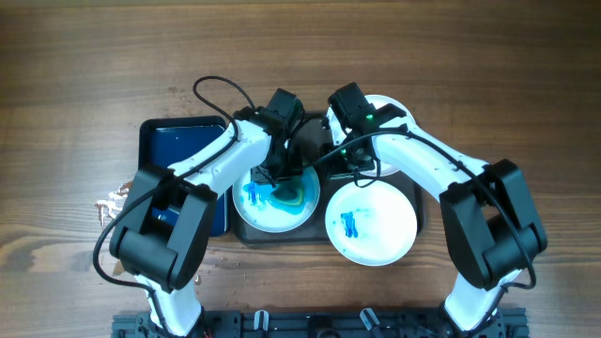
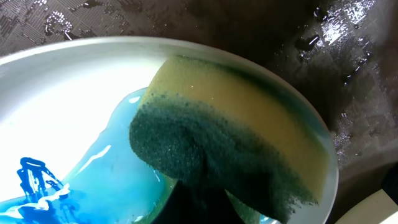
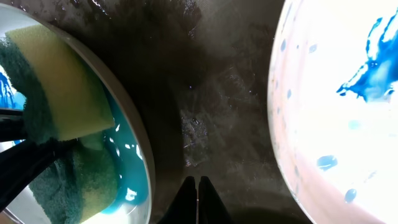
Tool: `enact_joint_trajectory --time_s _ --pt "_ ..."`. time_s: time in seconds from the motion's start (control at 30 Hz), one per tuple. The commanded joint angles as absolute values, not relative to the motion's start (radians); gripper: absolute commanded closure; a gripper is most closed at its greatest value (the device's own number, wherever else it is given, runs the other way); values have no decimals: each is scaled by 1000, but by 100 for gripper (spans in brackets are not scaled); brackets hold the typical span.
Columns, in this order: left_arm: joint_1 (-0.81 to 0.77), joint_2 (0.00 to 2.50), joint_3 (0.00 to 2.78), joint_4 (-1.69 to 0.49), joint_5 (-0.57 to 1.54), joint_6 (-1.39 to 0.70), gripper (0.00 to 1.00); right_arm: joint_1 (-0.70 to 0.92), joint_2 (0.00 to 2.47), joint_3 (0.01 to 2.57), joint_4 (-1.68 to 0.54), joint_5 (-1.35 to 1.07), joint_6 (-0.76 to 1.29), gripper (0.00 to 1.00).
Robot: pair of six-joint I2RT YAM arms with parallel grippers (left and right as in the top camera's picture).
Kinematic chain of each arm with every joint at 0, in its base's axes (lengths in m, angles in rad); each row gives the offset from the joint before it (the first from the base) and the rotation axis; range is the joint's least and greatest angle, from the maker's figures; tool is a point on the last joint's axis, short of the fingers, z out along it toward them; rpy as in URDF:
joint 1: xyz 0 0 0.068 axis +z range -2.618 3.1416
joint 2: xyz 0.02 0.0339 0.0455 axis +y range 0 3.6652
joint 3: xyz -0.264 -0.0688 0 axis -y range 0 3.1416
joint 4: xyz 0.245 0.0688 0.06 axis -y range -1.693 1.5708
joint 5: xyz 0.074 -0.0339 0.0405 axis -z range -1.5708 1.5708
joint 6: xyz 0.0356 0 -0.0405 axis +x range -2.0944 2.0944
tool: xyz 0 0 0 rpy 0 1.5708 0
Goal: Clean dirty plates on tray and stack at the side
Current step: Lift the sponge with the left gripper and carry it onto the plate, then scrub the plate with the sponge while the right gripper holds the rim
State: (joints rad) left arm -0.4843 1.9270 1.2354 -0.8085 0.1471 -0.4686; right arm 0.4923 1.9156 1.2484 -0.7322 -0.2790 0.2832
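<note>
Sponge (image 2: 230,143) first, yellow with a green scrub face, right up against the left wrist camera. Pinched in the left tool (image 1: 277,174), bent by the squeeze, and pressed into a pool of blue wash on the left plate (image 1: 277,205). Sits near the middle of that plate, with an unwiped blue smear to its left.

Right tool (image 3: 198,199) closed tight on nothing, tips together just above the wet floor of the dark grey tray (image 3: 211,106), between the left plate and the front plate (image 1: 371,223). Blue smear and droplets on the front plate, untouched by the look of it. Third plate (image 1: 399,108) farther back on the tray, mostly hidden under the right arm. Smaller blue tray (image 1: 178,150) off to the left on the bench (image 1: 94,75).

Reads as scrubbing the first plate, early in the job; no stack at the side yet. Next probably calls for sweeping the sponge toward the remaining smear while keeping the plate from sliding, perhaps steadied at the rim by the right tool.
</note>
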Motion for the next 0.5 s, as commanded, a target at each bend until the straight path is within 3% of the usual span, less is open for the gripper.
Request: enact_joint_trajectory --time_s 0.0,0.23,0.27,0.37,0.47 --pt "-463 1996 1195 -824 36 -464 96 495 1890 1270 -724 -293 289 96" --pt "-463 1996 1195 -824 36 -464 96 495 1892 1267 -703 -293 289 96" --pt "-463 1996 1195 -823 36 -464 96 495 1892 1267 -698 -293 290 91" --pt "-463 1996 1195 -818 36 -464 96 495 1893 1267 -696 -293 292 60" --pt "-463 1996 1195 -801 36 -464 96 495 1901 1267 -696 -302 292 52"
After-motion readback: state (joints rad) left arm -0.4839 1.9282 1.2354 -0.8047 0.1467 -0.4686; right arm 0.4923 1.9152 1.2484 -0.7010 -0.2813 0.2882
